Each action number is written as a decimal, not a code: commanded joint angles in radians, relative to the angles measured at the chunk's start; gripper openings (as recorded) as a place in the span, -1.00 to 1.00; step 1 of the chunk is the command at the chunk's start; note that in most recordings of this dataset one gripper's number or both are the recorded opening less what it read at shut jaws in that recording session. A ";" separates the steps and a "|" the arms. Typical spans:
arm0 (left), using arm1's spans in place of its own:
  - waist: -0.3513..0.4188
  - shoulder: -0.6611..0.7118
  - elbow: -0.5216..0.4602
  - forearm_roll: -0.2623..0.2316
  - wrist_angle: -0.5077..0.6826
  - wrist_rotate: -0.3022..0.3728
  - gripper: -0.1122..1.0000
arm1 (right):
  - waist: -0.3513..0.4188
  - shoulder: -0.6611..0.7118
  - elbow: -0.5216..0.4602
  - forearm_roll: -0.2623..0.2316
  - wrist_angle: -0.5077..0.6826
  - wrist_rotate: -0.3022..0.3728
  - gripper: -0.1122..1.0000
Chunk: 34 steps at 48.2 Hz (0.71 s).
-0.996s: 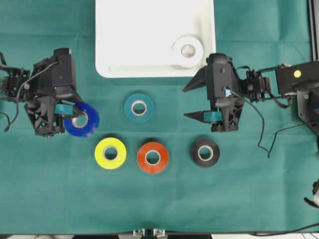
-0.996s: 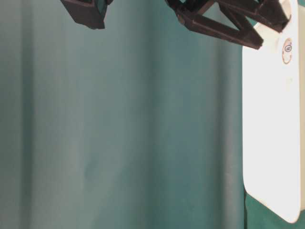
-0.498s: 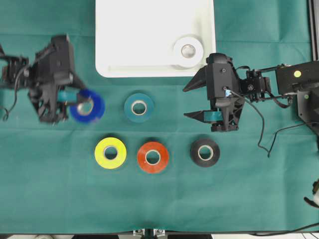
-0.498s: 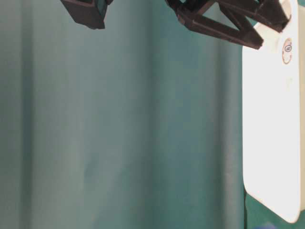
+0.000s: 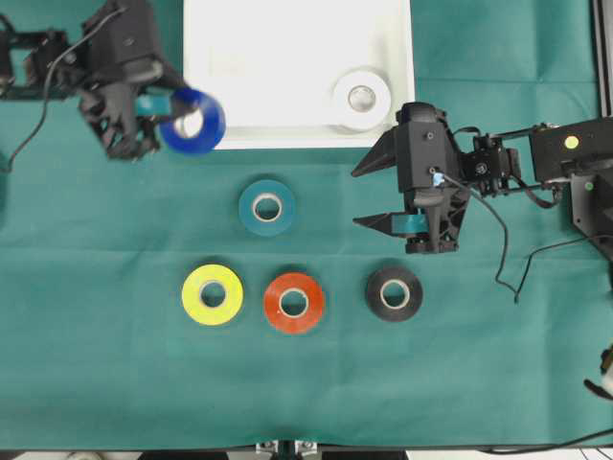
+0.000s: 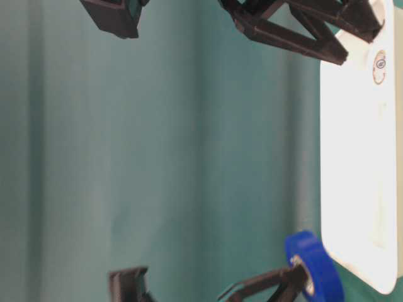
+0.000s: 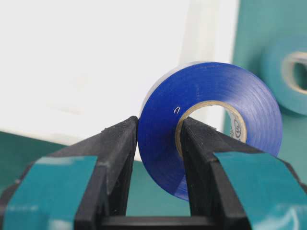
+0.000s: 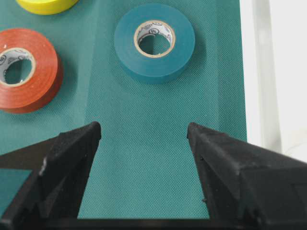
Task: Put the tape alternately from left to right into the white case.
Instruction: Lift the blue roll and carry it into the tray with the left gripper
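Observation:
My left gripper is shut on the blue tape roll, one finger outside the roll and one inside its core. The roll hangs tilted in the air at the near left corner of the white case, and shows from table level too. A white roll lies in the case's near right corner. On the cloth lie the teal, yellow, orange-red and black rolls. My right gripper is open and holds nothing, right of the teal roll.
Green cloth covers the table. The case's rim runs just beyond my right gripper's fingers. The right arm's cables trail over the cloth at the right. A dark frame stands at the right edge.
My left gripper has lifted the blue roll off the cloth and carried it back and to the right, up to the case's near left corner. The right arm has not moved.

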 commanded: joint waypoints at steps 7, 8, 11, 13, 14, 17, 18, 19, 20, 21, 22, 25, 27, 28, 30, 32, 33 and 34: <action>0.041 0.126 -0.127 0.002 -0.017 0.060 -0.86 | 0.003 -0.008 -0.012 0.002 -0.009 0.002 0.65; 0.043 0.140 -0.140 0.002 -0.017 0.066 -0.86 | 0.003 -0.008 -0.012 0.002 -0.008 0.002 0.64; 0.044 0.181 -0.179 0.002 -0.017 0.083 -0.85 | 0.003 -0.008 -0.012 0.002 -0.009 0.002 0.64; 0.044 0.209 -0.206 0.002 -0.017 0.095 -0.86 | 0.003 -0.008 -0.012 0.002 -0.008 0.002 0.64; 0.044 0.222 -0.218 0.002 -0.015 0.101 -0.86 | 0.003 -0.008 -0.011 0.002 -0.008 0.002 0.64; 0.046 0.264 -0.261 0.002 -0.015 0.120 -0.86 | 0.003 -0.008 -0.012 0.002 -0.009 0.002 0.64; 0.046 0.276 -0.272 0.002 -0.015 0.124 -0.86 | 0.003 -0.006 -0.011 0.002 -0.009 0.002 0.64; 0.046 0.287 -0.282 0.002 -0.014 0.129 -0.86 | 0.003 -0.006 -0.011 0.002 -0.011 0.002 0.64; 0.046 0.298 -0.293 0.002 -0.014 0.132 -0.86 | 0.003 -0.005 -0.012 0.002 -0.011 0.002 0.64; 0.046 0.307 -0.304 0.003 -0.014 0.135 -0.85 | 0.003 -0.002 -0.012 0.002 -0.012 0.002 0.64; 0.046 0.318 -0.313 0.003 -0.014 0.138 -0.86 | 0.003 -0.002 -0.012 0.002 -0.014 0.002 0.64; 0.049 0.344 -0.337 0.002 -0.012 0.143 -0.86 | 0.002 0.003 -0.011 0.002 -0.017 0.002 0.64; 0.052 0.357 -0.350 0.002 -0.012 0.146 -0.86 | 0.003 0.006 -0.012 0.002 -0.018 0.002 0.64; 0.055 0.364 -0.356 0.003 -0.012 0.149 -0.85 | 0.003 0.006 -0.011 0.002 -0.020 0.002 0.64; 0.058 0.376 -0.368 0.002 -0.012 0.152 -0.86 | 0.002 0.009 -0.011 0.002 -0.020 0.002 0.64; 0.060 0.388 -0.377 0.002 -0.012 0.155 -0.86 | 0.003 0.012 -0.012 0.002 -0.021 0.002 0.64; 0.061 0.391 -0.380 0.002 -0.012 0.156 -0.86 | 0.003 0.012 -0.012 0.002 -0.021 0.002 0.64; 0.063 0.397 -0.385 0.002 -0.012 0.158 -0.86 | 0.002 0.014 -0.012 0.002 -0.021 0.002 0.64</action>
